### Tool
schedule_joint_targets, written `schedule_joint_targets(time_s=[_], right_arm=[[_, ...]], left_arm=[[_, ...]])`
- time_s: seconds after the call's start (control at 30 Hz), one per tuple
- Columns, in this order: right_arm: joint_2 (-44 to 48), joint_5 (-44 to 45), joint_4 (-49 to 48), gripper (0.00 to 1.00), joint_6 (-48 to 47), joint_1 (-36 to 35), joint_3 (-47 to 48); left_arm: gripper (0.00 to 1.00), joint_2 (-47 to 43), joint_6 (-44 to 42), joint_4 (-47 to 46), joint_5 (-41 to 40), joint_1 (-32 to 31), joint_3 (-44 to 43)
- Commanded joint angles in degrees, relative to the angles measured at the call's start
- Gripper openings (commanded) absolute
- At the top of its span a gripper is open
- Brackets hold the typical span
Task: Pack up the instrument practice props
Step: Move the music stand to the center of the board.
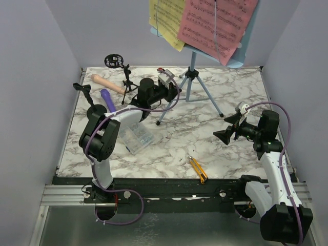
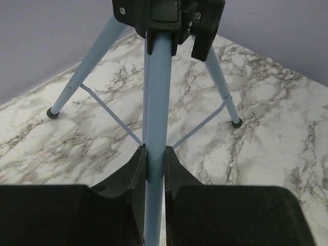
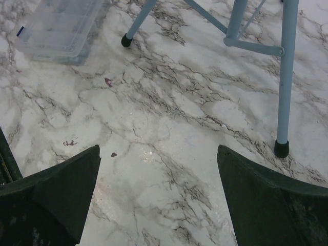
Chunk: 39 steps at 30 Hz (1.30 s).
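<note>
Two microphones, a beige one point(image 1: 105, 83) and a purple one point(image 1: 108, 99), lie at the upper left of the marble counter point(image 1: 169, 148) in the overhead view. A black clip mount point(image 1: 82, 88) sits at the far left edge and a black ring-headed mount on a small stand point(image 1: 115, 62) just behind them; none is packed yet. Right of them, at upper centre, the left claw point(image 2: 155, 154) is clamped on a light-blue tube of the tripod-legged music rack point(image 1: 192, 84), just under its black hub point(image 2: 169, 20). The rack stands upright, with the yellow page point(image 1: 165, 20) and pink page point(image 1: 215, 23) on it at the top of the frame. A clear plastic box point(image 1: 137, 137) sits centre left, and a yellow-and-black utility knife point(image 1: 198, 170) lies near the bottom edge. At the right, the right claw point(image 3: 159, 151) hangs over the counter with its jaws wide apart, holding nothing. The step in hand looks like taking down the rack. Next, I judge, the right claw should steady the upper part or take the pages while the left folds or lifts the legs without toppling it.
</note>
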<state>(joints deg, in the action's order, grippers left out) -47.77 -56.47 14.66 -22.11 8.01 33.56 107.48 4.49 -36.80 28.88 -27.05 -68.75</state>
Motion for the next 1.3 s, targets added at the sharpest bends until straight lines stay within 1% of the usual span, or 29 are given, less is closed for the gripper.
schedule_joint_targets(time_s=[0.0, 0.33, 0.5, 0.77, 0.93, 1.07, 1.1, 1.17, 1.2, 1.23, 1.27], right_arm=[[0.75, -0.13, 0.55, 0.99, -0.66, 0.45, 0.34], [1.03, 0.06, 0.66, 0.99, -0.74, 0.6, 0.35], [1.01, 0.16, 0.64, 0.99, -0.74, 0.6, 0.24], [1.08, 0.18, 0.64, 0.99, -0.79, 0.77, 0.16], [1.28, 0.19, 0.64, 0.99, -0.78, 1.04, 0.01], [1.5, 0.37, 0.64, 0.99, -0.7, 1.29, -0.05], [1.57, 0.46, 0.77, 0.99, -0.7, 1.37, -0.06], [1.74, 0.47, 1.27, 0.99, -0.81, 1.64, 0.27], [1.82, 0.43, 1.76, 0.99, -0.86, 1.88, 0.52], [1.82, 0.31, 2.29, 0.99, -0.9, 2.08, 0.93], [1.82, 0.07, 3.16, 0.99, -0.93, 2.56, 1.32]], left_arm=[[0.0, -4.14, 5.98, 1.55, -6.46, -4.93, 3.77], [0.0, -11.8, 7.66, 1.46, -20.75, -12.7, 13.17], [0.0, -15.78, 9.19, 1.47, -29.83, -16.62, 17.59], [0.0, -17.05, 12.91, 1.48, -41.51, -21.76, 21.22], [0.0, -16.18, 15.57, 1.52, -46.08, -23.3, 21.32], [0.01, -15.72, 16.89, 1.53, -46.73, -23.82, 21.02], [0.09, -15.84, 17.4, 1.53, -46.64, -23.75, 21.08], [0.35, -16.45, 18.38, 1.68, -46.8, -23.8, 21.33], [0.45, -17.04, 18.73, 1.67, -46.69, -23.75, 21.58], [0.54, -17.62, 18.79, 1.71, -46.35, -23.76, 21.85], [0.6, -18.41, 18.93, 1.68, -45.96, -23.75, 22.21]])
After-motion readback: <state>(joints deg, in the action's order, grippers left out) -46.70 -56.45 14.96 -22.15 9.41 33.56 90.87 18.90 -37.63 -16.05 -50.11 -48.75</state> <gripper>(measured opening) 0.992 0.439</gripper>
